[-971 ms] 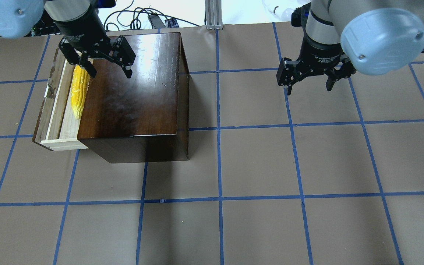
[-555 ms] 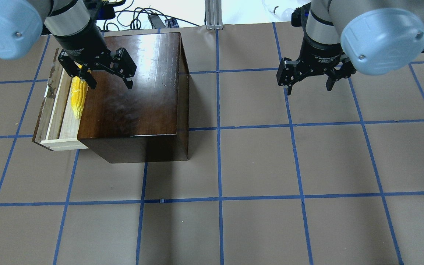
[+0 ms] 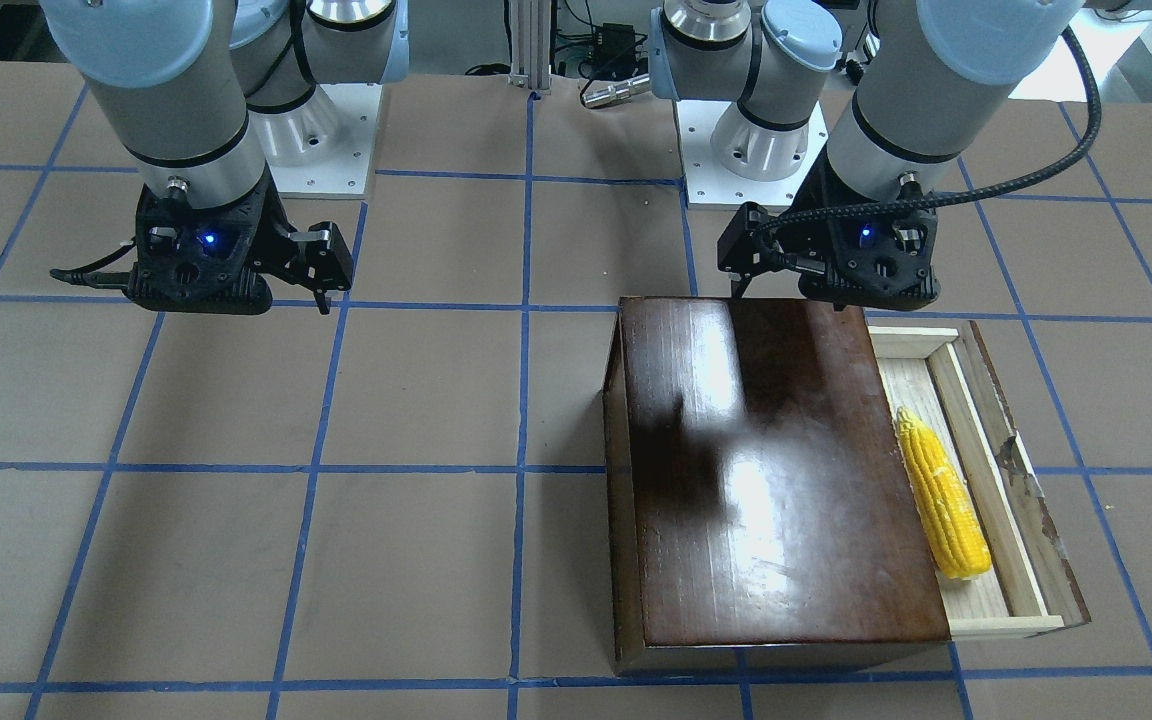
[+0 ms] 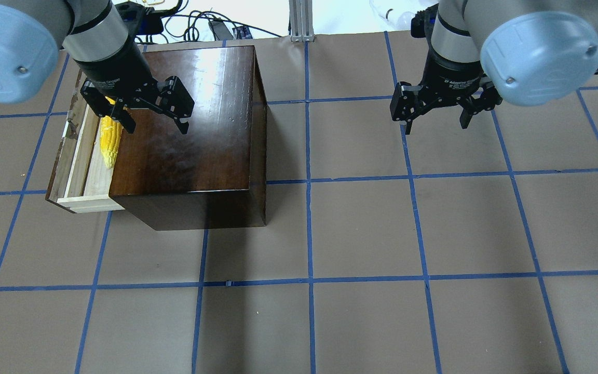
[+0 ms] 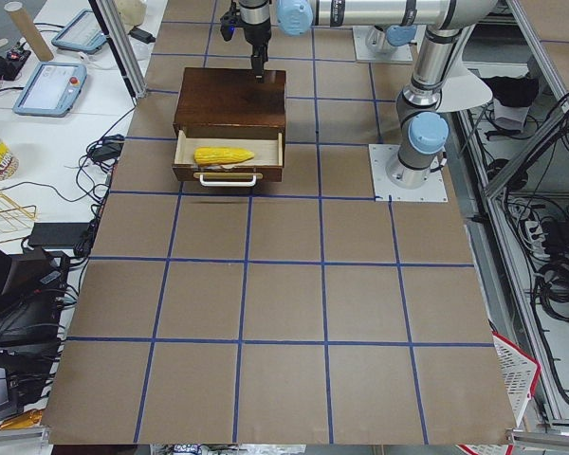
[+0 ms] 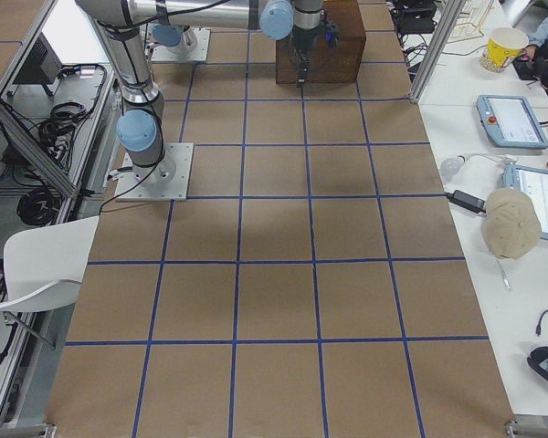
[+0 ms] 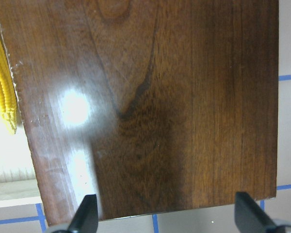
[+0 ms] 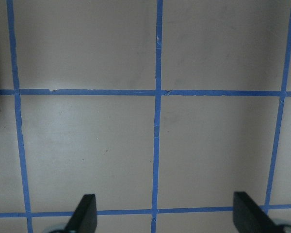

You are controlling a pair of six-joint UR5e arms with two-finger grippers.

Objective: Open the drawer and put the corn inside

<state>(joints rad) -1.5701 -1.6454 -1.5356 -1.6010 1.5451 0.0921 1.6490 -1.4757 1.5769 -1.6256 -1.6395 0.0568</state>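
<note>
Both spread and empty: left end effector [image 4: 157, 129] has drawn back over the box [image 4: 195, 140] from the corn [image 4: 108, 145] in its open drawer [image 4: 77, 156], right end effector [image 4: 436, 126] idle; delivery looks complete.

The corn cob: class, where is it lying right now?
In the front-facing view the corn cob lies on the view's right, inside the open drawer, close beside the dark-brown box.

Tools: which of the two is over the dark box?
The left tool, above the box near the corn; the right tool hangs over the table.
</note>
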